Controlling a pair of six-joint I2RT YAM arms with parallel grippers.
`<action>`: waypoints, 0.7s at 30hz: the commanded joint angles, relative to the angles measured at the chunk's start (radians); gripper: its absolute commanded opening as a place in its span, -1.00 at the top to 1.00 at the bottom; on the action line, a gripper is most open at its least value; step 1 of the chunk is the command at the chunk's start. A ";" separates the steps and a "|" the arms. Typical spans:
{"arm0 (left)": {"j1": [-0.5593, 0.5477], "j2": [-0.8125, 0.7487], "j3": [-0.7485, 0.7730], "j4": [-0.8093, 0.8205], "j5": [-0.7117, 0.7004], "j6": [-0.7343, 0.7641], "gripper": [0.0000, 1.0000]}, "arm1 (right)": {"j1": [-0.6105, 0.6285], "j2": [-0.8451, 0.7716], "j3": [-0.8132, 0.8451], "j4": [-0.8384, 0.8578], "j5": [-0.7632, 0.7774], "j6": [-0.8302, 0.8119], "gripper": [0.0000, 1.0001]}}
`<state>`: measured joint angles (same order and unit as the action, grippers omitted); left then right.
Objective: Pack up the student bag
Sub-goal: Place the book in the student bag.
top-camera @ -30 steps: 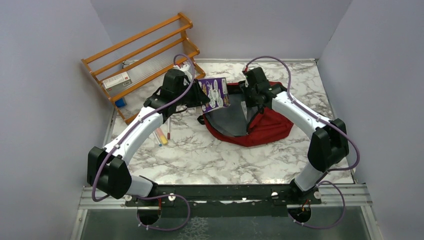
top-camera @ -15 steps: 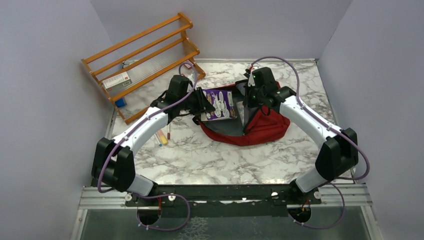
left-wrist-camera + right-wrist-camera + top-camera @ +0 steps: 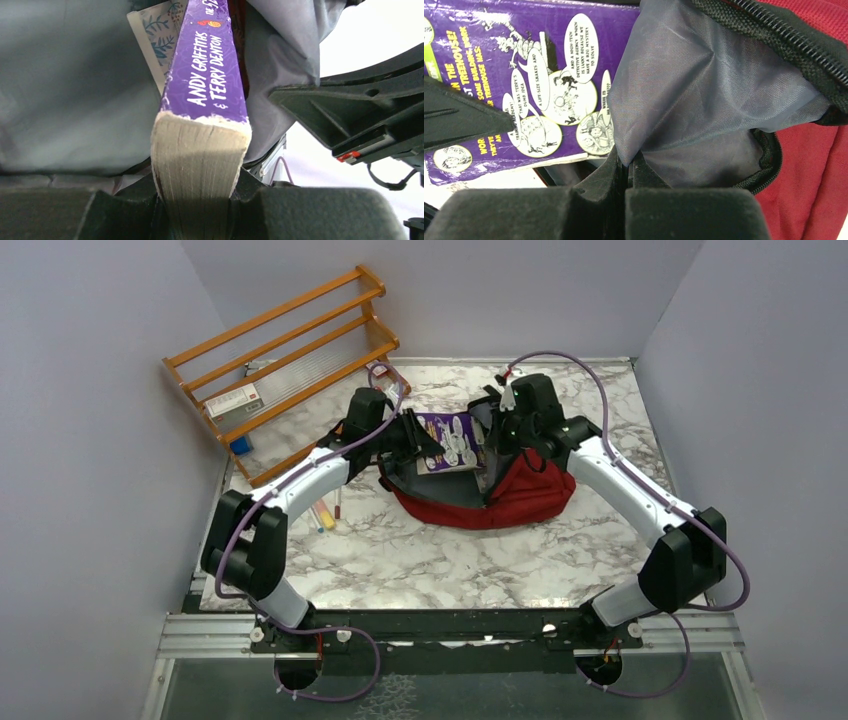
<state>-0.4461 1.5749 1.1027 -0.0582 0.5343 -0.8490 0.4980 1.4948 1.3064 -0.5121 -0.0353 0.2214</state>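
So, progress: partway; purple book point(image 3: 447, 443) half inside the student bag point(image 3: 520, 495), not released.
Left gripper point(image 3: 197, 197): clamped on the book's page edge.
Right gripper point(image 3: 625, 167): pinching the bag's grey lining, mouth held open.
Bag: mid-table, far side.
Left: pens point(image 3: 322, 512) on the table, items on wooden rack point(image 3: 285, 350).
Surface: marbled table point(image 3: 430, 560), lilac walls point(image 3: 100, 440).

Bag point(image 3: 530, 495): dark red woven cloth, matt. Its lining point(image 3: 704, 85) is thin grey fabric with a faint sheen (half see-through, that). Book point(image 3: 524, 75) cover, glossy purple; page edges point(image 3: 197, 165), rough matt paper. Surface point(image 3: 420, 550) smooth, marble-look. Rack point(image 3: 290, 350): varnished wood.
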 commanded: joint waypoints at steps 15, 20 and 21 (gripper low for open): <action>-0.141 0.210 0.024 0.495 -0.002 -0.190 1.00 | 0.006 -0.083 -0.068 0.232 -0.192 0.149 0.99; -0.158 0.343 0.066 0.625 -0.004 -0.222 1.00 | 0.006 -0.089 -0.081 0.247 -0.223 0.167 0.99; -0.163 0.371 0.089 0.634 0.001 -0.220 1.00 | 0.005 -0.090 -0.083 0.247 -0.229 0.169 0.99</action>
<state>-0.5964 1.8545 1.0966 0.3744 0.5373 -1.0370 0.4980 1.4490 1.2289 -0.3702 -0.1776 0.3534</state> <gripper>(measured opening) 0.273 0.026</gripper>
